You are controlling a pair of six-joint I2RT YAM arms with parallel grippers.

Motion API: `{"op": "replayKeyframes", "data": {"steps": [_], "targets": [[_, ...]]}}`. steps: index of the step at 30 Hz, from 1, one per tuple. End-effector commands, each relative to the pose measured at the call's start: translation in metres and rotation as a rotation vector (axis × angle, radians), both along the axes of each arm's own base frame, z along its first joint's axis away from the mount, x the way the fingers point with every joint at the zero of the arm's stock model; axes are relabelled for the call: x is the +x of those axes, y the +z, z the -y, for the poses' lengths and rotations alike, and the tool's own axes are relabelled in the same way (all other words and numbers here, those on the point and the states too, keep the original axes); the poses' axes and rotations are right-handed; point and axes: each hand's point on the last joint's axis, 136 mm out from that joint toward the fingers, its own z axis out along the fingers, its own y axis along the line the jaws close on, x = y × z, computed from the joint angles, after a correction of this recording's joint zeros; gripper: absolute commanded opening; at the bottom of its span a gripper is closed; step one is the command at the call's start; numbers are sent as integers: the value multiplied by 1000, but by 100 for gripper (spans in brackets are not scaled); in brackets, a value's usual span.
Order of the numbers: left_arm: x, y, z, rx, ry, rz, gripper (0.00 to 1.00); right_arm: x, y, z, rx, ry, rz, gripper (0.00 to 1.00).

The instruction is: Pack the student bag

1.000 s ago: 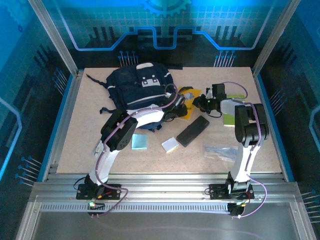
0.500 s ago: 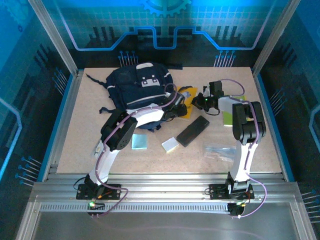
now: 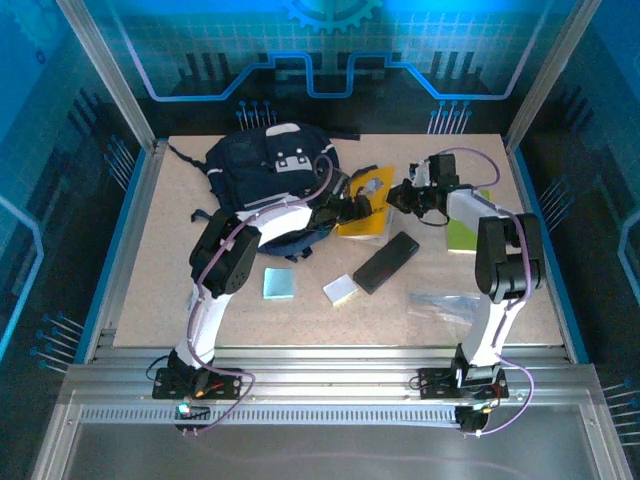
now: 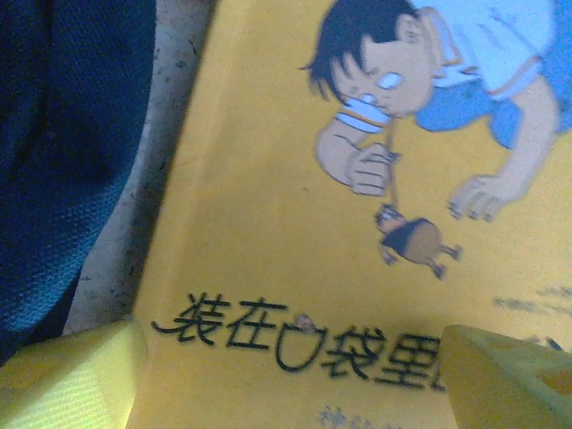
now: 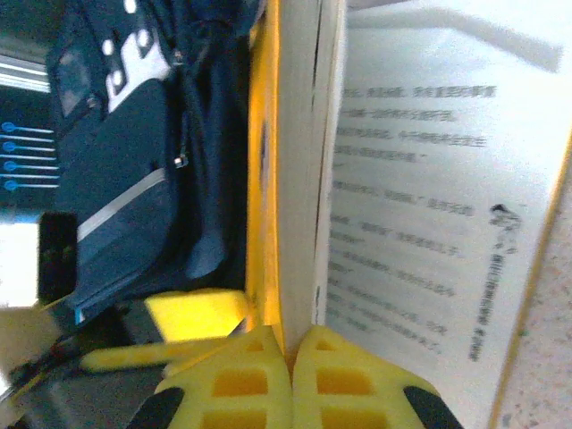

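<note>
Right tool (image 5: 292, 344) sits just right of the navy student bag (image 3: 275, 165), which lies at the desk's (image 3: 170, 290) far left, jaws pinched shut on a yellow storybook's (image 3: 372, 226) edge, likely to lift it for packing, while the left tool (image 4: 286, 375) hangs wide open over the cover (image 4: 268, 223) reading "装在口袋里".

Arms (image 3: 487, 330) show white links, black joints (image 3: 505, 260), purple cables (image 3: 455, 153); the right gripper (image 5: 288, 344) has yellow lattice fingers (image 5: 237, 384).
</note>
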Motion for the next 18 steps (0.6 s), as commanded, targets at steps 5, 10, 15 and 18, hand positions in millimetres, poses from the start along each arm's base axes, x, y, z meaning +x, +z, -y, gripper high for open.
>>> {"op": "replayKeyframes", "data": {"steps": [5,10,15,18], "targets": [[40,31,-29,-113,118,88,99,-22,52,-5,106,79,91,0],[36,25,-21,-197,119,78,99,-29,48,-7,181,89,89,0],[31,17,-14,-267,109,70,99,-30,32,-4,282,73,65,0],[28,20,-5,-329,88,79,96,-29,13,-5,320,77,28,0]]}}
